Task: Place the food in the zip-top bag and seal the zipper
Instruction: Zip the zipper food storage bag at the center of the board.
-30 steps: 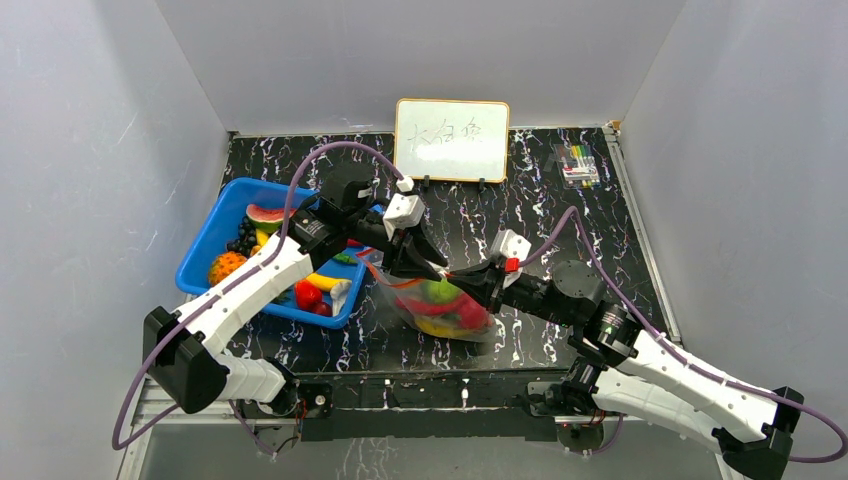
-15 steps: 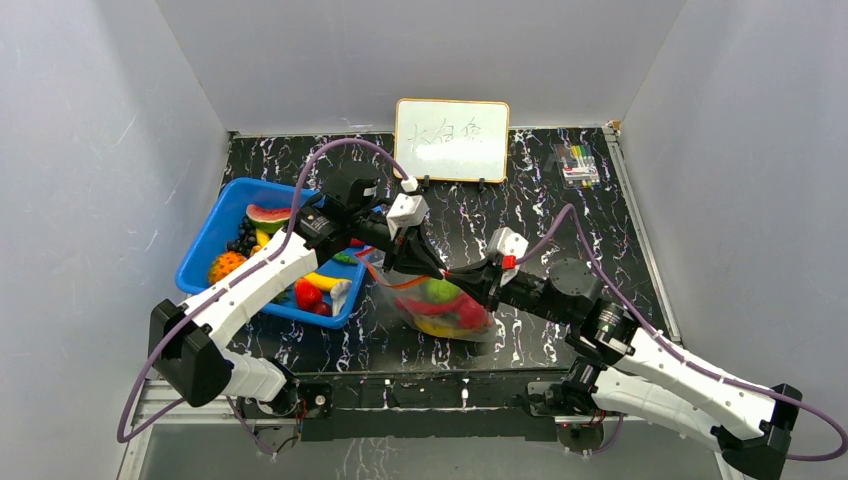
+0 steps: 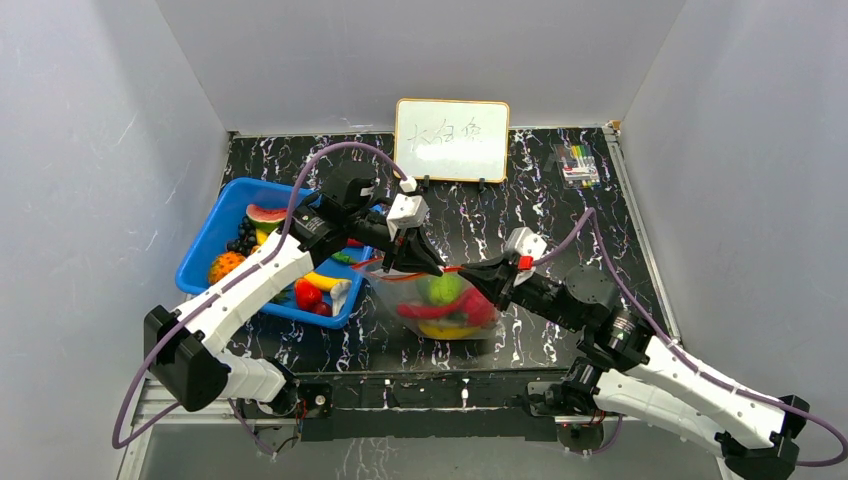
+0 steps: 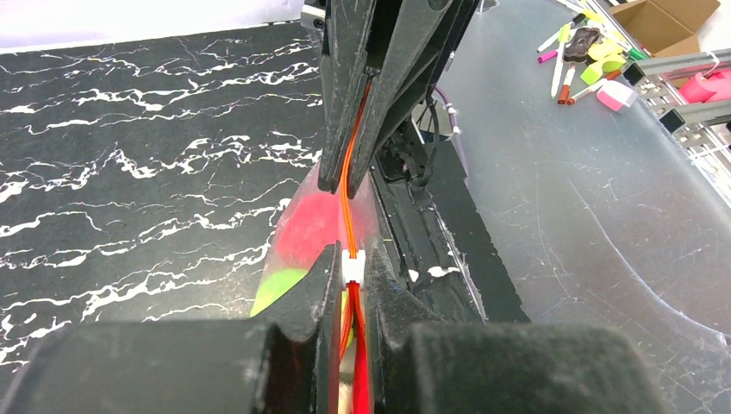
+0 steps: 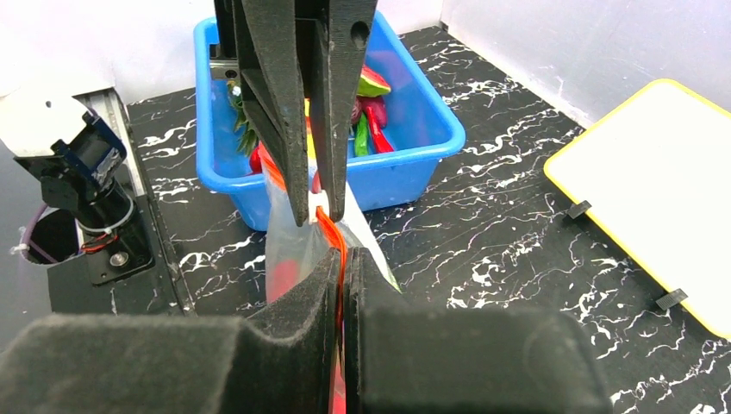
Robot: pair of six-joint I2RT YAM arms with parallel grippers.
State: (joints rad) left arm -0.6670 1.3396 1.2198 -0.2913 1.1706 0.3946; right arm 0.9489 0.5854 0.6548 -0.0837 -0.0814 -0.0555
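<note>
The right gripper (image 5: 342,259) at 6 o'clock clamped the red-orange zipper (image 5: 336,235), facing the left gripper (image 5: 318,207) pinching the same strip at 12 o'clock, with the clear zip-top bag (image 5: 289,246) beneath them, a blue basket (image 5: 414,155) behind and a whiteboard (image 5: 655,181) at 3 o'clock.

A whiteboard (image 3: 452,140) with a yellow rim stands at the far edge of the black marbled worktop (image 3: 470,210). It carries one line of dark marker handwriting: three characters that look Chinese, too small to read with certainty. Any print on the pack of markers (image 3: 578,165) nearby is illegible.
</note>
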